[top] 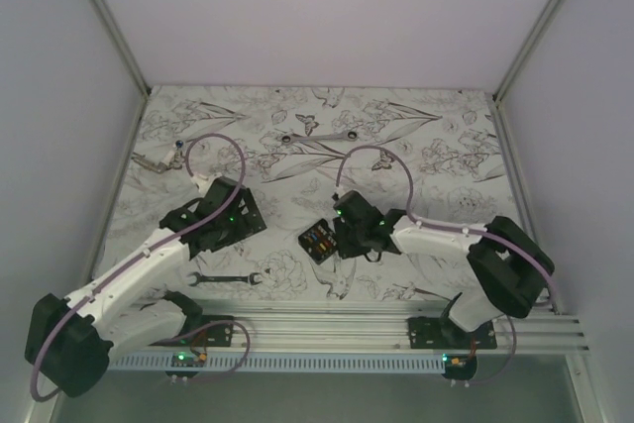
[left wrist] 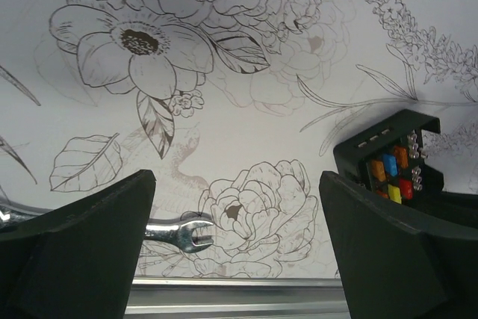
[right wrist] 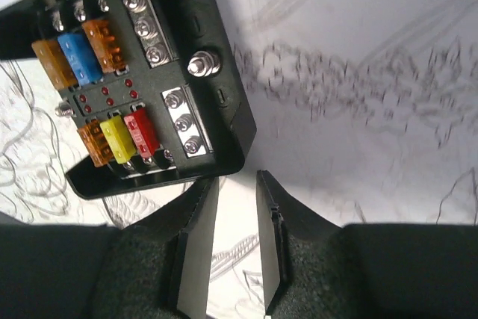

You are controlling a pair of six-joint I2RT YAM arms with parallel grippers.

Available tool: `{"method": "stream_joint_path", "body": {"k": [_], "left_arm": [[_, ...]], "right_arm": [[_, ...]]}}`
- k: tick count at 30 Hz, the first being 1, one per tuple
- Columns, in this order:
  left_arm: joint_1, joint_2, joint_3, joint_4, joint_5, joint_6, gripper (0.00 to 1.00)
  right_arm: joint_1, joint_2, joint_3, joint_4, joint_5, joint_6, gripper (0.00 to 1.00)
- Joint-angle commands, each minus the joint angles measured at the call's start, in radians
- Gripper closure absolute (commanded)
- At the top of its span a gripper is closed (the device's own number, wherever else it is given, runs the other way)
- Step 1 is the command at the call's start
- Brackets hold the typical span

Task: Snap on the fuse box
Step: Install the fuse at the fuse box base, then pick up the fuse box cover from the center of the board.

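The fuse box (right wrist: 127, 72), coloured fuses showing, is lying near the middle of the bench (left wrist: 246, 132), just beyond the right fingers (right wrist: 284, 237), which are standing narrowly apart, gripping nothing. The left fingers (left wrist: 89, 237) are hanging wide apart near a wrench (left wrist: 179, 231).

This is a lab cell: white enclosure walls (top: 59, 96), aluminium rail (top: 396, 329).

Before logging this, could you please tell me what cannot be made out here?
Top view: fuse box fuses too small; its edge blends into the right claw.
Left wrist: left claw fingers hide the box's lower part and the wrench handle.
Right wrist: frame edge cuts off box's corner.
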Motion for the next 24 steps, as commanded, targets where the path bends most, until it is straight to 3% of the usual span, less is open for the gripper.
{"method": "stream_joint_path", "body": {"k": [1, 8, 14, 24], "left_arm": [[0.044, 0.011, 0.041, -0.087, 0.014, 0.032, 0.04], [0.167, 0.058, 0.170, -0.195, -0.017, 0.112, 0.04], [0.293, 0.165, 0.299, -0.232, 0.015, 0.169, 0.04], [0.371, 0.363, 0.478, -0.240, 0.022, 0.240, 0.02]], "right_arm": [[-0.044, 0.056, 0.086, 0.076, -0.045, -0.080, 0.66], [-0.133, 0.024, 0.102, 0.088, -0.053, -0.182, 0.58], [-0.261, -0.079, 0.055, 0.138, 0.012, -0.203, 0.37], [-0.402, -0.217, 0.015, 0.186, 0.154, -0.193, 0.03]]}}
